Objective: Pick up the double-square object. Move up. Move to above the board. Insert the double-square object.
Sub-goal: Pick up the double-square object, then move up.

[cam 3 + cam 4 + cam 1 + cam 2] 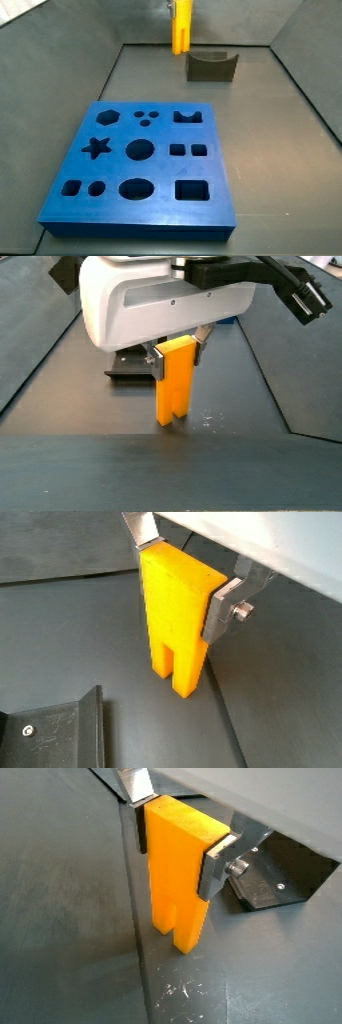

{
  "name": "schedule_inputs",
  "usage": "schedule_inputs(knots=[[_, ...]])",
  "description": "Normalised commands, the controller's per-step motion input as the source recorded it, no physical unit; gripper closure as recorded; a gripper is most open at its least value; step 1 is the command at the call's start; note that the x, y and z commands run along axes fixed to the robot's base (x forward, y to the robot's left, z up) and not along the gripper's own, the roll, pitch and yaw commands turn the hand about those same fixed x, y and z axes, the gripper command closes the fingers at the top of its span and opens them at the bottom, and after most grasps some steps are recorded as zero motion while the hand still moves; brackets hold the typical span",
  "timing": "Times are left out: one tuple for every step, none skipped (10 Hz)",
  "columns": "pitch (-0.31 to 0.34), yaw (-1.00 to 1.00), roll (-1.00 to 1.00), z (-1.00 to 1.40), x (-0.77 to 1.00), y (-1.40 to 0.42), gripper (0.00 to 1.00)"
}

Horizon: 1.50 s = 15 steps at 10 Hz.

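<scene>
So the gripper [183, 574] is clamped on the double-square object [178, 617], silver fingers [225, 609] pressing its upper part from two opposite sides in both wrist views. The block stands upright, long axis vertical, the two square prongs at the bottom, apparently still on the floor, though that is hard to judge. In a side view it sits up at the far edge of the table [267, 130], just beside the dark notched holder [210, 66], gripper mostly cut off by the frame.

What matters next: the board [140, 165] lies flat toward the near edge, well apart from the block, so my read is the grip is just closing and the lift is still ahead, with a carry across the table to come. The pair of small squares [187, 150] on the board looks like the target, and the prongs would need to line up with it.

Count: one yellow block, one blue board, one dark holder [274, 873] on the floor near the gripper, one gripper.
</scene>
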Motion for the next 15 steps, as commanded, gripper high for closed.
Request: schedule_inputs(knots=[[0.0,0.0,0.0,0.0,0.0,0.0,1.0],[0.0,0.0,0.0,0.0,0.0,0.0,1.0],[0.0,0.0,0.0,0.0,0.0,0.0,1.0],[0.0,0.0,0.0,0.0,0.0,0.0,1.0],[0.0,0.0,0.0,0.0,0.0,0.0,1.0],[0.0,0.0,0.0,0.0,0.0,0.0,1.0],[0.0,0.0,0.0,0.0,0.0,0.0,1.0],[0.0,0.0,0.0,0.0,0.0,0.0,1.0],[0.0,0.0,0.0,0.0,0.0,0.0,1.0],[0.0,0.0,0.0,0.83,0.0,0.0,1.0],[0.018,0.06,0.0,0.81,-0.05,0.04,1.0],[0.044,0.05,0.0,0.72,-0.07,0.03,1.0],[0.061,0.03,0.03,0.59,-0.04,0.01,1.0],[0.072,0.02,0.04,0.51,-0.04,0.01,1.0],[0.086,0.02,0.07,0.35,-0.02,0.0,1.0]])
